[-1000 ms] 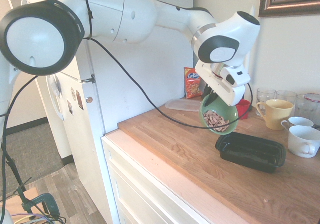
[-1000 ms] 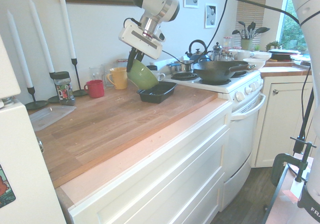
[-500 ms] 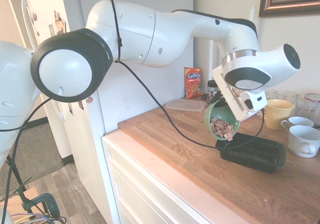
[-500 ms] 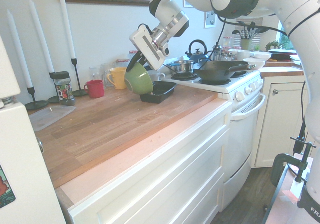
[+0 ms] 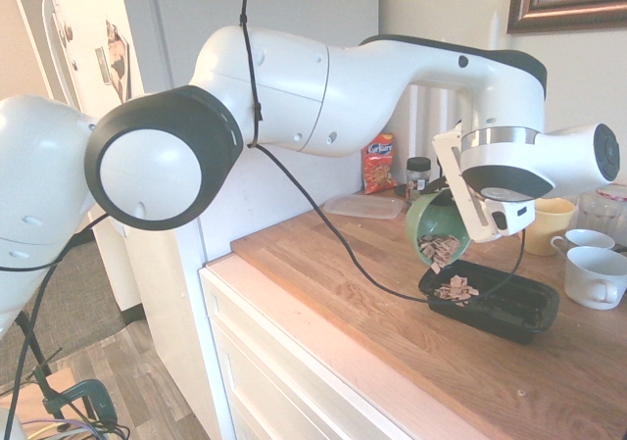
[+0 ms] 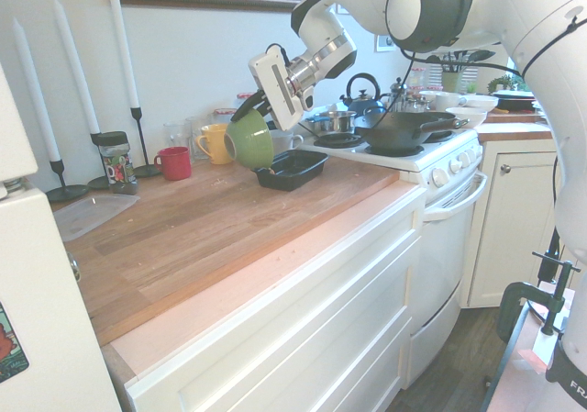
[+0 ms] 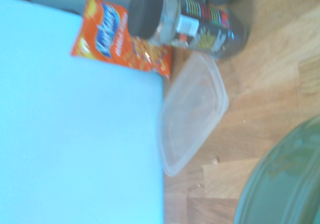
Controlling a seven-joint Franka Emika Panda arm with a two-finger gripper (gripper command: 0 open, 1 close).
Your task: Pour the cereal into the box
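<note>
exteriors: opposite counter (image 5: pixel 333 264) ends | wrist: close, down | shared: counter

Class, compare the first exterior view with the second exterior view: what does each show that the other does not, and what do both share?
Only the first exterior view shows the cereal spilling from the bowl's mouth into the box, plus the orange-red snack bag. Only the second shows the stove, a black pan and the red cup. Both share the tilted green bowl held by the gripper over the black box, and the yellow mug.

One green bowl (image 5: pixel 434 226), one black box (image 5: pixel 495 303), three candles (image 6: pixel 69 54), two white cups (image 5: pixel 591 264)
</note>
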